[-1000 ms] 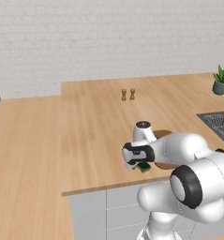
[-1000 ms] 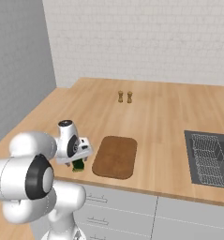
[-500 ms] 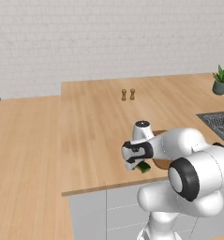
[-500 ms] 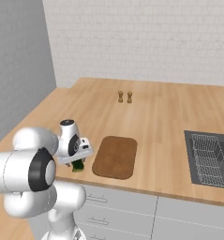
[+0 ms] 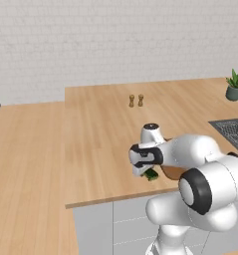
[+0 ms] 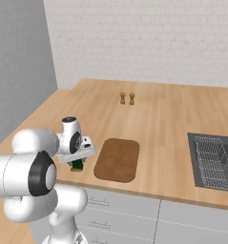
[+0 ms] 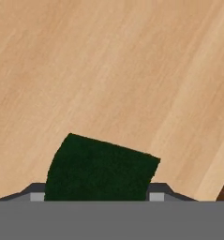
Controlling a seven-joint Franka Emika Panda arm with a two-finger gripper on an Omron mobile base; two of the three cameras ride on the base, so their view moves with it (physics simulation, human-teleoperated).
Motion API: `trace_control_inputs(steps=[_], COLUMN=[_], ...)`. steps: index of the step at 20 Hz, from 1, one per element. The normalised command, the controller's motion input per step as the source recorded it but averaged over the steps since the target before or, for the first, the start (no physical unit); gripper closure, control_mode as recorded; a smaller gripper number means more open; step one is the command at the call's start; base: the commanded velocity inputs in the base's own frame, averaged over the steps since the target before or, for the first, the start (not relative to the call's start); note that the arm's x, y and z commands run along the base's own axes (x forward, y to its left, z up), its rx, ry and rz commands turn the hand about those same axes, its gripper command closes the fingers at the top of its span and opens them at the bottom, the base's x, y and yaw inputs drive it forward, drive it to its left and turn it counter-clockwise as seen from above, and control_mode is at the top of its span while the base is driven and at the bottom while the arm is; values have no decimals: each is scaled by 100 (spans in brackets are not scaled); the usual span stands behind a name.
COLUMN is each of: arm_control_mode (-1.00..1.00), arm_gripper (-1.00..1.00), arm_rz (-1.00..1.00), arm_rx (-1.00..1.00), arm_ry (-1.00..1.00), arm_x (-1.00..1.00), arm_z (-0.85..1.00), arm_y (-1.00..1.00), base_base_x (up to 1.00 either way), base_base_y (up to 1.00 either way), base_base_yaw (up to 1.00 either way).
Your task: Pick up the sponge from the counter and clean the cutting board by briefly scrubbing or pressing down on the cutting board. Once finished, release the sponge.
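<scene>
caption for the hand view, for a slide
Dark green sponge just above the light wood counter, sitting between the jaws.

White brick wall, grey cabs

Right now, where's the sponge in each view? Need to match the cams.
Left base view: sponge lower centre, under the gripper, near the counter's front edge.
Right base view: lower left, left of the cutting board.
Hand view: bottom centre, between the fingertips.
Shared landmark: cutting board.
</scene>
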Motion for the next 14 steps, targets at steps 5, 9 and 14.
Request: trace_control_inputs(steps=[5,9,14], arm_control_mode=[-100,-100,-100], arm_gripper=[100,100,100], arm_rz=[-11,-18,-30], arm_rx=[3,0,0], arm_ry=[0,0,-4], arm_x=[0,0,0], arm_z=[42,8,-6], arm_y=[-57,-69,-15], base_base_x=[0,0,0], base_base_y=[0,0,0], base_base_yaw=[0,0,0])
